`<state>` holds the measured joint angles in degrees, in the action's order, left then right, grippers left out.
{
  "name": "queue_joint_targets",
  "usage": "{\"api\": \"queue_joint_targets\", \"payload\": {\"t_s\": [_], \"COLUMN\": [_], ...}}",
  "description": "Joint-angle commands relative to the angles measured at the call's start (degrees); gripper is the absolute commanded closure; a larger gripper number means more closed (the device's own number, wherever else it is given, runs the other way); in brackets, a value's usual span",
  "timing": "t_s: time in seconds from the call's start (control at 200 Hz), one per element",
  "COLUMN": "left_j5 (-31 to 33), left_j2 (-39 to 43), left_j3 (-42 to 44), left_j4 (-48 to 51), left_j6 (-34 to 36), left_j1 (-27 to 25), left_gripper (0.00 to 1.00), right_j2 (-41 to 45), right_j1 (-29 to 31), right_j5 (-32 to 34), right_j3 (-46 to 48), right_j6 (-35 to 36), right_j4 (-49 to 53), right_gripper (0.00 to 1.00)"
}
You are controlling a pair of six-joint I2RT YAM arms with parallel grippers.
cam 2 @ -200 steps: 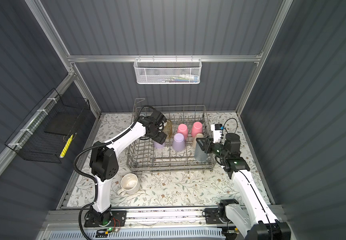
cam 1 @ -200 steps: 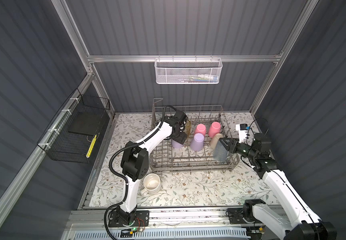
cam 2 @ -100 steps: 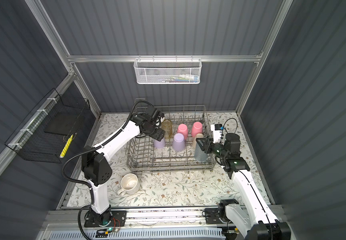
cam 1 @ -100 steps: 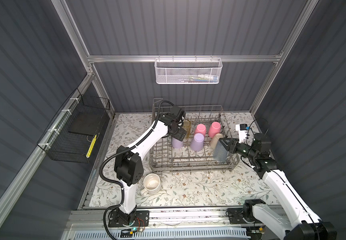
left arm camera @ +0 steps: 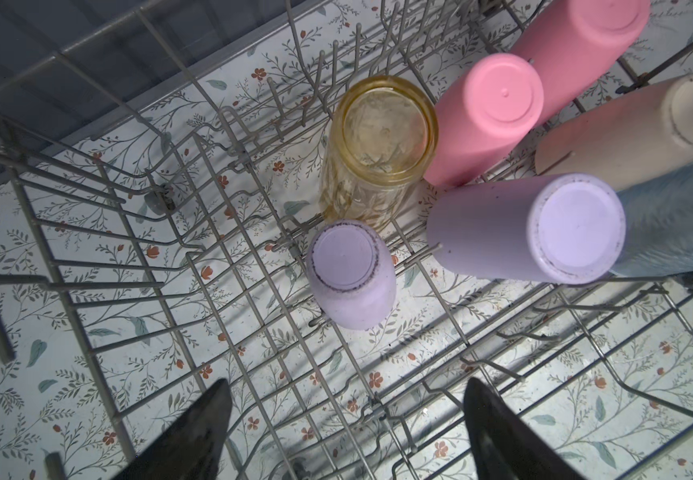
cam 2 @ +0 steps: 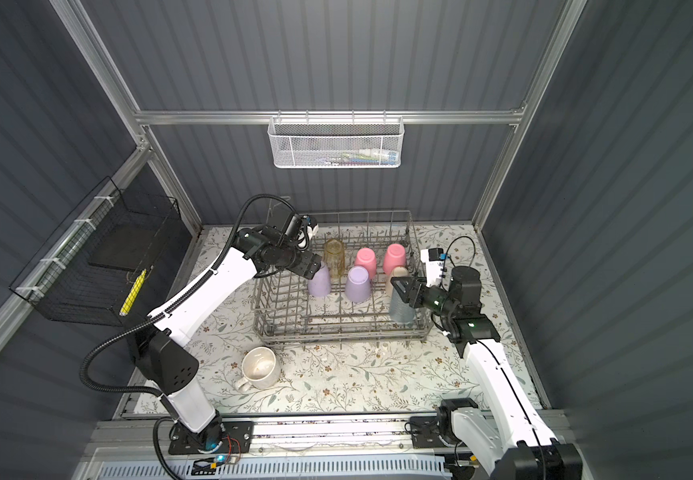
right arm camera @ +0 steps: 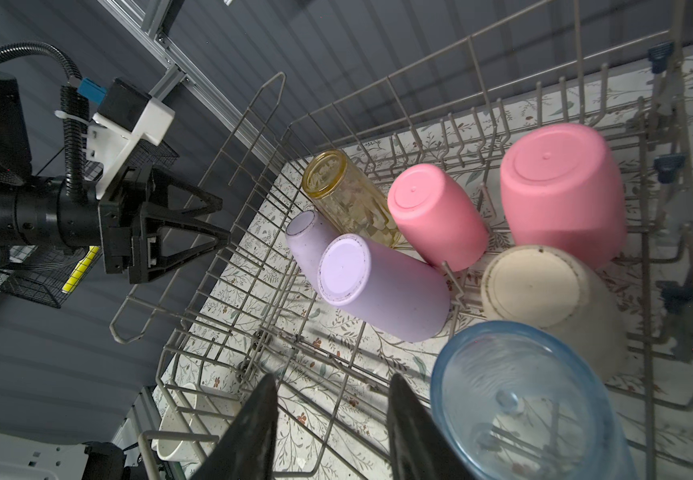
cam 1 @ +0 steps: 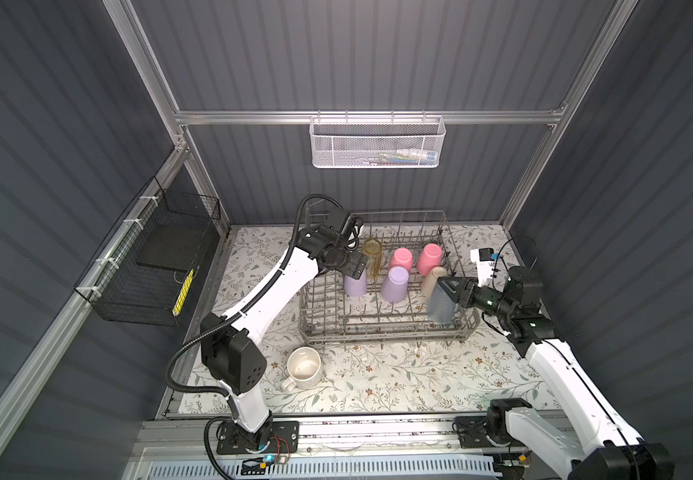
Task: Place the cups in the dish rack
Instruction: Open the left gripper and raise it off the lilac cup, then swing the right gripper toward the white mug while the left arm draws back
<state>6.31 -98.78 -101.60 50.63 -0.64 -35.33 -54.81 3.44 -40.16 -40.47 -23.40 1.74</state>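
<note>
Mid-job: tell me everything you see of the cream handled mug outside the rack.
The cream mug looks ceramic, faintly speckled, smudged inside. It stands upright, mouth up, empty, its handle toward the mat's near edge. It sits on the floral mat just in front of the dish rack, apart from it; only the mat touches it.

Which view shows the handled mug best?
Both top views: the mug stands mouth-up on the mat, whole and unobstructed, in front of the dish rack. The right wrist view catches only a part behind rack wires; the left wrist view misses it.
</note>
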Motion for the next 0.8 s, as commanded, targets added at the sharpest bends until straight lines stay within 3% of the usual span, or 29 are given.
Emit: {"api": "queue_joint_targets", "payload": {"t_s": [0.0,0.15,0.44,0.565,0.79], "left_j5": [1.3,3.0,7.1,7.6,8.3], "left_j2": [4.7,8.9,13.7,15.0,21.3], "left_j3": [2.8,6.4,11.5,14.0,17.9], "left_j4": [-3.5,-6.8,-11.6,-13.6,-15.9], "left_j6": [-1.3,-2.2,-4.2,-5.0,-5.3], "left_j1": [-0.3,-0.3,0.3,0.5,0.5], "left_gripper": [0.13,0.13,0.13,0.13,0.13], "right_j2": [1.1,2.0,1.2,-2.8,-12.1], "right_j1": [1.0,6.5,25.3,32.0,41.6], "right_j5": [-3.0,-2.4,3.6,1.0,2.4], "right_j3": [-0.8,-3.1,-10.3,-11.2,-18.5], "right_j6": [1.5,6.0,15.3,16.4,22.8], "right_j4": [-0.7,2.4,6.4,2.7,7.9], "right_gripper": [0.55,0.54,0.5,0.48,0.47]}}
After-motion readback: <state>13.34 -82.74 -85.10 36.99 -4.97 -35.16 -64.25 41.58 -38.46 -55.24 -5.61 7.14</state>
